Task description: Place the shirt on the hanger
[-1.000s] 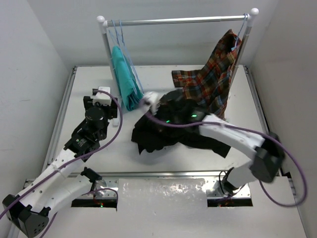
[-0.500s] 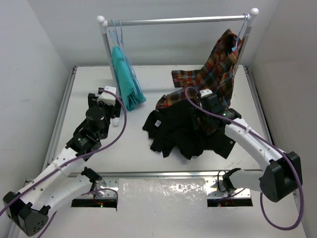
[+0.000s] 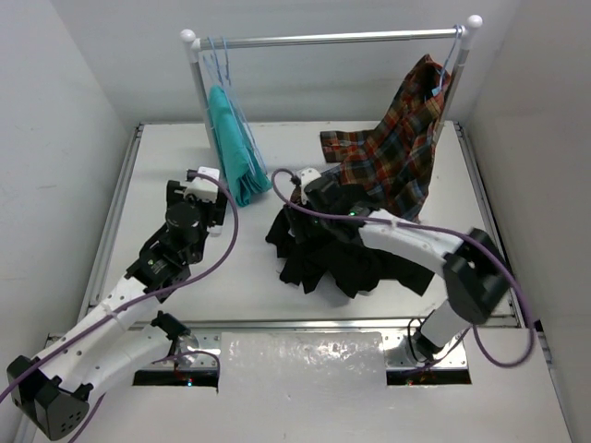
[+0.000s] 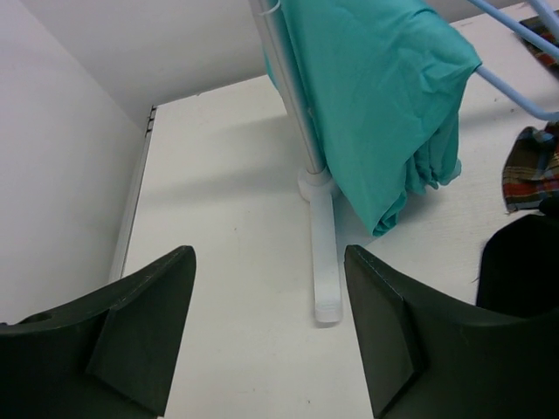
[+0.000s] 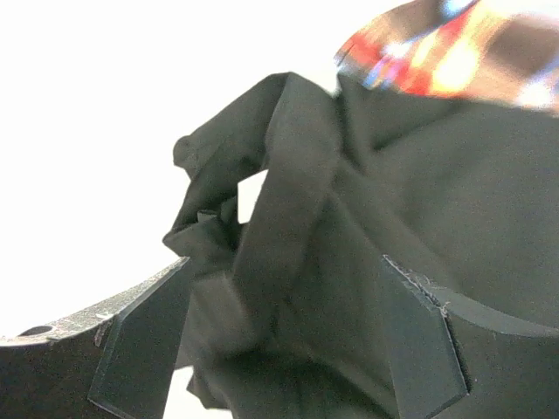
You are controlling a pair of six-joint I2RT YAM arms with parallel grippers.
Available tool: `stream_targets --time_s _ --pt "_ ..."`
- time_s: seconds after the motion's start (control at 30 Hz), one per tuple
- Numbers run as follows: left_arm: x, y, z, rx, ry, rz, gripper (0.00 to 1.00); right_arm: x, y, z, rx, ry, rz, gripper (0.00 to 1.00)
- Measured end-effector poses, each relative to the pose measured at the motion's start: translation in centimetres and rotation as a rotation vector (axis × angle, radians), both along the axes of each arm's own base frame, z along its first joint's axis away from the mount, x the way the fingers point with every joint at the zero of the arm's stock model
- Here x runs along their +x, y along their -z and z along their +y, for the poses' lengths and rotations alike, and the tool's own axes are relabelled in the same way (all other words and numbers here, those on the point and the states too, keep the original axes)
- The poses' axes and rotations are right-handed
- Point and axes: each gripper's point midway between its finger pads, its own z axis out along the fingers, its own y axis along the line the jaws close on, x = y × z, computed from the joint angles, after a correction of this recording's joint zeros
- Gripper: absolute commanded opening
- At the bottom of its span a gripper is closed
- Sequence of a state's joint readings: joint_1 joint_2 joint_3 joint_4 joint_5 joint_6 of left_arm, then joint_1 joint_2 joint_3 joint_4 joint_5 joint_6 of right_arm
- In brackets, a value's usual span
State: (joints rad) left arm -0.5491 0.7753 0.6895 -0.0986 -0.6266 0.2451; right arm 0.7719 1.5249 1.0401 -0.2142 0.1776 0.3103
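1. Near the middle of the table (image 3: 157, 157), the shirt (image 3: 337, 254) lies as a crumpled black heap, off the hanger (image 3: 224, 69). Its far edge touches the hem of the plaid shirt (image 3: 397, 152).
2. A second ago the heap was bunched further left under the right arm. It has since spread and sits as it did half a second ago.
3. The right gripper (image 3: 297, 183) has swung twice. A second ago it was at the heap's left end, then it pulled back beside the plaid cloth. Now it hangs over the shirt's far left corner.
4. In the right wrist view its fingers (image 5: 410, 332) stand wide apart, with dark folds of the shirt (image 5: 419, 201) filling the gap between them. Nothing is pinched. Whether the tips touch the fabric I cannot tell.
5. The hanger hangs at the left end of the rail (image 3: 332, 39), next to the teal garment (image 3: 231, 138). It is well apart from the shirt and unmoved.
6. The left gripper (image 3: 208, 185) has crept slightly toward the rack. Its fingers (image 4: 148, 332) are spread and hold nothing.
7. The left wrist view faces the rack's foot (image 4: 325, 262) and the teal garment (image 4: 376, 96).
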Motion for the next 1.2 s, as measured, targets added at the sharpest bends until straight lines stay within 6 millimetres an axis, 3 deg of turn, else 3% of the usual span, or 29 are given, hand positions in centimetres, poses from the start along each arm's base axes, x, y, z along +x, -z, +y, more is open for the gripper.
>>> stream_targets --time_s 0.07,0.13,0.17,0.2,0.23,0.33,0.43,0.53,0.63,0.73,0.87,1.0,1.1,1.2 --pt "-0.2 0.1 0.2 0.001 -0.009 0.002 0.66 0.3 3.1 1.1 -0.012 -0.003 0.072 0.81" --pt "-0.3 0.1 0.4 -0.002 -0.013 0.001 0.66 0.7 5.8 1.7 -0.044 0.0 0.128 0.72" --pt "-0.4 0.1 0.4 -0.003 -0.013 0.001 0.66 0.8 6.9 2.0 -0.056 -0.003 0.151 0.59" --pt "-0.5 0.2 0.4 -0.003 -0.013 0.002 0.65 1.0 7.8 2.3 -0.067 -0.004 0.166 0.22" --pt "-0.5 0.3 0.5 -0.003 -0.012 0.003 0.65 1.1 8.3 2.5 -0.077 -0.011 0.178 0.01" --pt "-0.6 1.0 0.0 0.005 0.017 0.025 0.68 1.2 8.8 3.4 -0.082 -0.053 0.209 0.0" --pt "-0.8 2.4 -1.4 0.028 0.11 0.083 0.76 0.3 7.1 4.6 -0.037 -0.184 0.206 0.0" --pt "-1.1 3.9 -3.7 0.068 0.265 0.144 0.81 -1.4 2.5 5.8 0.067 -0.345 0.144 0.0" --pt "-1.7 5.3 -6.5 0.133 0.463 0.187 0.85 -3.6 -4.1 5.9 0.159 -0.498 0.025 0.0" --pt "-1.6 6.6 -9.1 0.193 0.624 0.214 0.87 -5.5 -7.4 5.7 0.185 -0.614 -0.029 0.0" --pt "-1.4 8.8 -12.6 0.253 0.831 0.274 0.88 -7.9 -6.6 4.3 0.126 -0.712 0.039 0.0" --pt "-1.1 9.4 -16.1 0.242 1.008 0.269 0.88 -9.9 -5.1 1.8 0.041 -0.728 0.125 0.0" --pt "-1.3 10.5 -18.2 0.217 1.112 0.267 0.88 -11.0 -4.9 -0.7 0.015 -0.678 0.106 0.0" --pt "-2.1 11.2 -20.0 0.195 1.205 0.268 0.89 -12.8 -3.5 -3.8 0.004 -0.592 0.104 0.0"
